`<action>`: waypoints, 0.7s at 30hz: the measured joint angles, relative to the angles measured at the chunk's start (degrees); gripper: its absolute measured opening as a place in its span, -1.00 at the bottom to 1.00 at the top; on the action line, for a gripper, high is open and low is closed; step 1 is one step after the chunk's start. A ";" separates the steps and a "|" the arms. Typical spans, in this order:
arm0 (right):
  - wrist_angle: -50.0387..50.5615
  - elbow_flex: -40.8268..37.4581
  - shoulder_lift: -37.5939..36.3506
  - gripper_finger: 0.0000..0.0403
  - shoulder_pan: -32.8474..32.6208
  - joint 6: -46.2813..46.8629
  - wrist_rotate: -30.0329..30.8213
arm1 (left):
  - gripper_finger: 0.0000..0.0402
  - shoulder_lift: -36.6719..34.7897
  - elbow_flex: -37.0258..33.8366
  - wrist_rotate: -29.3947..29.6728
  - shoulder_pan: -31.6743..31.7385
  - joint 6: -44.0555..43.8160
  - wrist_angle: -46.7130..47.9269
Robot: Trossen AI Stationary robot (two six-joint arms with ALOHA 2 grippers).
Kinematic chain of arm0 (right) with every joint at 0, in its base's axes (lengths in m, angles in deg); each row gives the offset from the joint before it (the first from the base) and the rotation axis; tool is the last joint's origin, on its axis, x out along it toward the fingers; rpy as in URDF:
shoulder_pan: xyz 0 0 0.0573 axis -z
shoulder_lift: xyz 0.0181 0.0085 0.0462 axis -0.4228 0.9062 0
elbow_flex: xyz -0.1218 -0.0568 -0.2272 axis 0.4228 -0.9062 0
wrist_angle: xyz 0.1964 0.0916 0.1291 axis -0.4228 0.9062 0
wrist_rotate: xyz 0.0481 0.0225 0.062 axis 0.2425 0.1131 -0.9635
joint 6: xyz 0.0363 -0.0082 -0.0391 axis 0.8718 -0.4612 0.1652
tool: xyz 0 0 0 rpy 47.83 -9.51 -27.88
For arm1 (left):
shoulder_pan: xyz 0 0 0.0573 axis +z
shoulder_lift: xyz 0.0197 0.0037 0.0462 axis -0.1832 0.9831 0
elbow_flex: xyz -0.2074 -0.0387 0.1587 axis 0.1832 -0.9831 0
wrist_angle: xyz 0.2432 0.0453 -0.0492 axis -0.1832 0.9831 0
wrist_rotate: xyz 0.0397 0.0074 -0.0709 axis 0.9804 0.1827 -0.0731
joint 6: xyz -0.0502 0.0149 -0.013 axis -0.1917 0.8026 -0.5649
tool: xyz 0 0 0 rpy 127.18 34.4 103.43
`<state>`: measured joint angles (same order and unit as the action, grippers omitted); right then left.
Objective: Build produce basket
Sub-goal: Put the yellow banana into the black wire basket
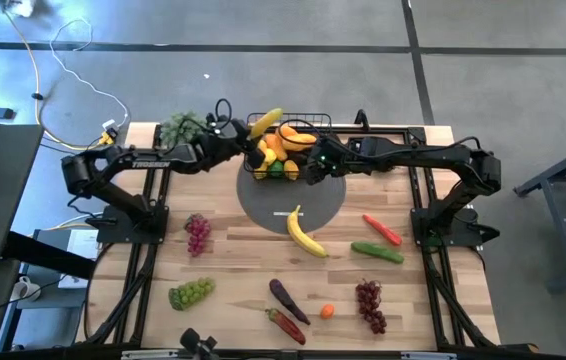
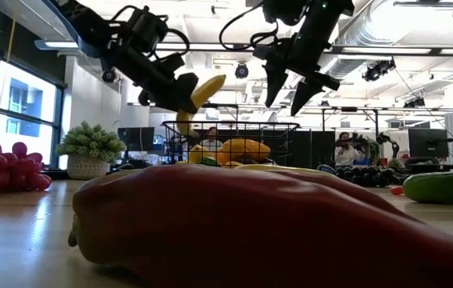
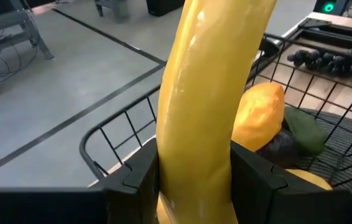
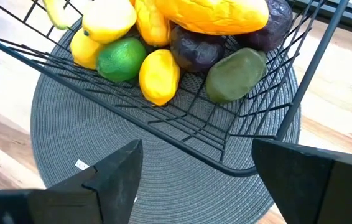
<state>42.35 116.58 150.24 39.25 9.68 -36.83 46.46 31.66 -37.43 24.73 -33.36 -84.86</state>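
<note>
Sitting on a light wooden counter [image 1: 233, 260], the black wire basket [image 1: 308, 122] is at the top middle of the high view, on a round grey mat [image 1: 293, 200]. Yellow, orange and green produce [image 1: 285, 150] fills it. The left end effector [image 1: 253, 135] is closed on a yellow banana [image 1: 266, 121] and holds it over the basket's left rim. The right end effector [image 1: 315, 168] is open and holds nothing, just over the basket's right side.

More toy food lies lower on the counter: another banana [image 1: 305, 236], a cucumber [image 1: 377, 252], purple grapes [image 1: 197, 233] and green grapes [image 1: 190, 293].

The room is big, with a grey floor, ceiling lights and far desks where people sit.

A small white tag [image 4: 81, 165] is on the mat, too small to read.

In the low view a red pepper [image 2: 274, 228] fills the front and hides much of the counter.
</note>
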 joint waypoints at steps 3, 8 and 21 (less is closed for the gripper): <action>0.00 0.00 0.00 0.40 -0.01 0.00 0.01 | -0.31 1.68 0.00 0.42 0.00 0.02 -0.85; 0.02 0.00 0.00 0.40 -0.02 -0.09 -0.02 | -0.31 3.45 0.00 0.55 0.00 0.02 -0.86; 0.05 0.00 0.00 0.40 -0.02 -0.17 -0.59 | -0.04 4.21 0.00 0.55 0.24 0.00 2.27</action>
<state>42.40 116.58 150.24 39.23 9.51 -37.43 50.67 31.66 -36.89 24.97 -33.36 -82.59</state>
